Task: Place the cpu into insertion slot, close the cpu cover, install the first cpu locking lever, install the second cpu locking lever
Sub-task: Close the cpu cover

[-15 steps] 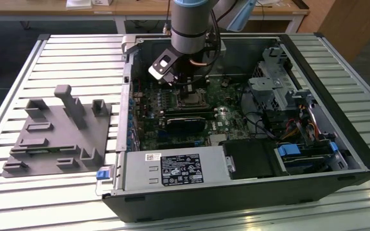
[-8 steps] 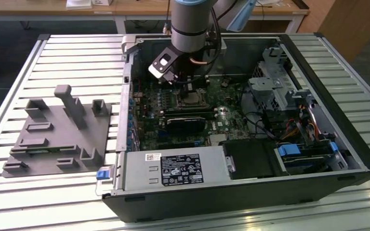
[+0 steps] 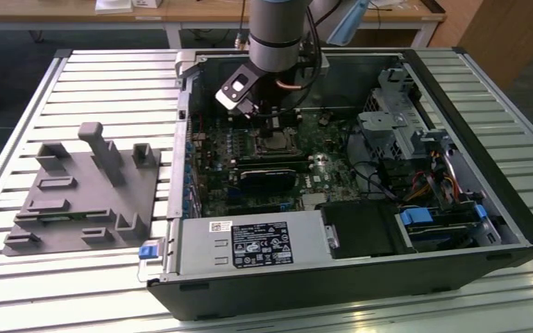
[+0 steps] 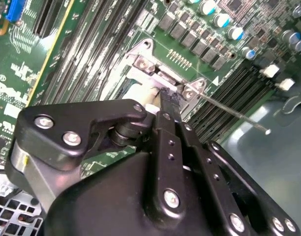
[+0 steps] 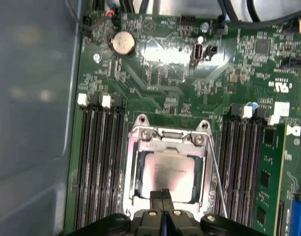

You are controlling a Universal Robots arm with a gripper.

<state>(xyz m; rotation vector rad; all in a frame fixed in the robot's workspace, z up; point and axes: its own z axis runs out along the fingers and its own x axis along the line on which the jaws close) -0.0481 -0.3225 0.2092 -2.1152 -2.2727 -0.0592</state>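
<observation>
- Cpu (image 5: pixel 167 174) lies flat in the insertion slot (image 5: pixel 137 178), upper centre of the exterior view. The gripper (image 5: pixel 162 192), fingers pressed together and holding nothing, hangs at its edge.
- The cpu cover (image 5: pixel 165 139) lies flat, framing it.
- A thin wire lever (image 5: pixel 217 177) slants just beside the cover.
- Beyond, a coin battery (image 5: pixel 123 43) sits on the green board (image 5: pixel 160 83).

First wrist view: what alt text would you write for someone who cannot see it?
A small square chip with a grey metal top lies on a green circuit board, framed by a silvery square metal cover plate. The robot's black tool, tips shut, is at the chip's edge. Long black memory slots flank the plate.
</observation>
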